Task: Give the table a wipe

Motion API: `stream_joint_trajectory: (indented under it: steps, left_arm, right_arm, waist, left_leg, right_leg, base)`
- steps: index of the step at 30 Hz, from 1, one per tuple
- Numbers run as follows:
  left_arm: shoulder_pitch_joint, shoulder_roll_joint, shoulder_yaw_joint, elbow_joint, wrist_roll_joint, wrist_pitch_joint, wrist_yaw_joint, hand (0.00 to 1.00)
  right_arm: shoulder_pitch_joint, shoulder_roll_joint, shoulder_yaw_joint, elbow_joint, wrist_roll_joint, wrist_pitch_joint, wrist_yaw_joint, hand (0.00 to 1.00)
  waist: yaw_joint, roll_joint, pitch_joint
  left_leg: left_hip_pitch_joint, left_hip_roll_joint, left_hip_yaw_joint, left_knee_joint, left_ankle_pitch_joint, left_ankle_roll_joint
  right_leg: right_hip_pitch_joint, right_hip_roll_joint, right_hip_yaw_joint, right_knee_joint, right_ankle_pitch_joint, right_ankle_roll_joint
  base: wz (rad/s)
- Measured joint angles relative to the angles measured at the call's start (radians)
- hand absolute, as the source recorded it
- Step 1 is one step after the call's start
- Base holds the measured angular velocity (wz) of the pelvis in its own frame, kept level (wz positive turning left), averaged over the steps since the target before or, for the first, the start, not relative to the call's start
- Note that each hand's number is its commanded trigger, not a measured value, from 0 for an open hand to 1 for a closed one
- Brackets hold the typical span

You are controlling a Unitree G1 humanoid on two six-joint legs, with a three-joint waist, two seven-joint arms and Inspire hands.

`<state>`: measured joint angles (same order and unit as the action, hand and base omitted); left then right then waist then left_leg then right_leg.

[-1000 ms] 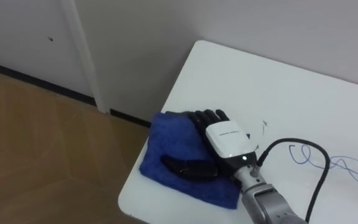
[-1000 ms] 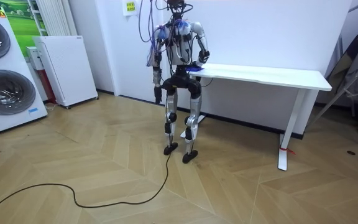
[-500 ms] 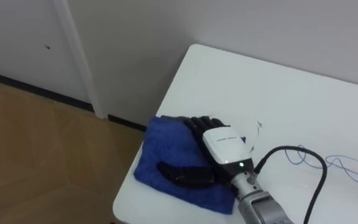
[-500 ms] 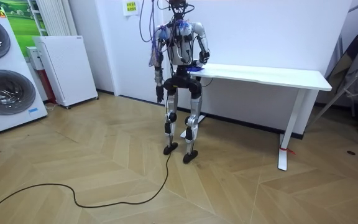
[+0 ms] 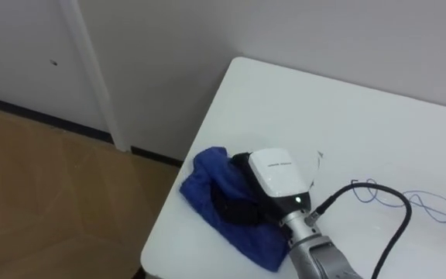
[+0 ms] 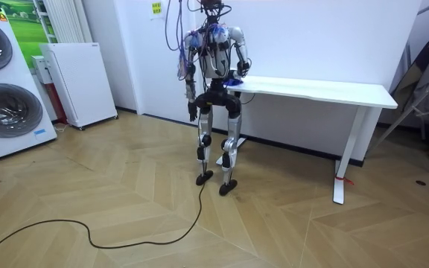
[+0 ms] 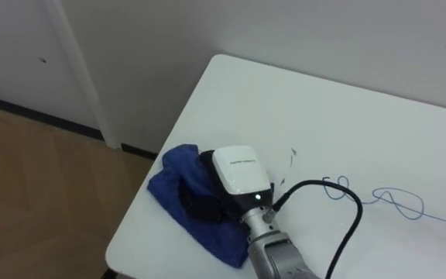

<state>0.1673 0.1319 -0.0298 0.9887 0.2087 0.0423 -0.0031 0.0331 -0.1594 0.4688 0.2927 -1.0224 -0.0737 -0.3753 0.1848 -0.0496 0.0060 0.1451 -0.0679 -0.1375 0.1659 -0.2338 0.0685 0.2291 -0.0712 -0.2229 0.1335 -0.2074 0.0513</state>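
A blue cloth (image 5: 221, 203) lies bunched near the left front corner of the white table (image 5: 324, 108). My right hand (image 5: 273, 174) rests on top of it, white back up, with its dark fingers curled down into the folds and gripping the cloth. A blue pen scribble (image 5: 409, 205) runs across the tabletop to the right of the hand. The room view has me standing upright at the table's end (image 6: 319, 89) on that view's left, with my left hand (image 6: 192, 112) hanging at my side.
The table's left edge (image 5: 178, 203) drops to the wooden floor (image 5: 45, 194) just beside the cloth. A white wall stands behind the table. Farther off in the room are a washing machine (image 6: 2, 89) and a white cabinet (image 6: 77, 82).
My right hand's fingers have curled from flat into the cloth. The cloth, spread flat before, is now gathered into a bunch under the hand.
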Motion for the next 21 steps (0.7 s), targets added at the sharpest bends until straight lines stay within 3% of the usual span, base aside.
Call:
stream_joint_trajectory:
  steps: [5, 12, 18, 21]
  left_arm:
    - [0.000, -0.001, 0.010, -0.003, -0.017, -0.001, 0.000, 0.00]
    - [0.010, 0.000, 0.038, -0.005, -0.060, -0.007, 0.031, 0.00]
    - [0.077, 0.020, 0.111, -0.025, -0.012, 0.005, 0.050, 0.00]
    - [0.114, 0.032, 0.137, -0.032, 0.046, 0.004, 0.060, 0.00]
  right_arm:
    - [-0.003, 0.000, -0.015, 0.008, 0.000, -0.006, 0.016, 1.00]
    - [-0.012, -0.005, -0.063, 0.065, 0.080, -0.060, 0.008, 1.00]
    - [-0.035, -0.018, -0.232, 0.220, 0.189, -0.081, -0.049, 1.00]
    - [-0.046, -0.060, -0.342, 0.310, 0.239, -0.088, -0.073, 1.00]
  waist:
    - [-0.008, 0.003, 0.0005]
    - [-0.017, 0.010, -0.0008]
    - [-0.039, -0.003, -0.0061]
    - [-0.043, -0.012, -0.0075]
  left_leg:
    - [-0.003, -0.001, -0.001, 0.000, 0.000, 0.000]
    - [-0.010, -0.004, -0.004, 0.004, 0.003, 0.004]
    - [0.007, -0.017, -0.010, 0.005, 0.006, 0.009]
    - [0.011, -0.018, -0.002, 0.006, 0.009, 0.016]
  right_leg:
    - [0.003, 0.000, -0.002, 0.000, 0.000, 0.000]
    - [0.002, -0.002, -0.008, 0.001, 0.000, 0.000]
    - [0.036, -0.015, -0.048, -0.004, -0.002, 0.003]
    - [0.038, -0.018, -0.052, 0.005, -0.001, 0.004]
  base:
    - [0.02]
    - [0.06]
    - [0.20]
    - [0.16]
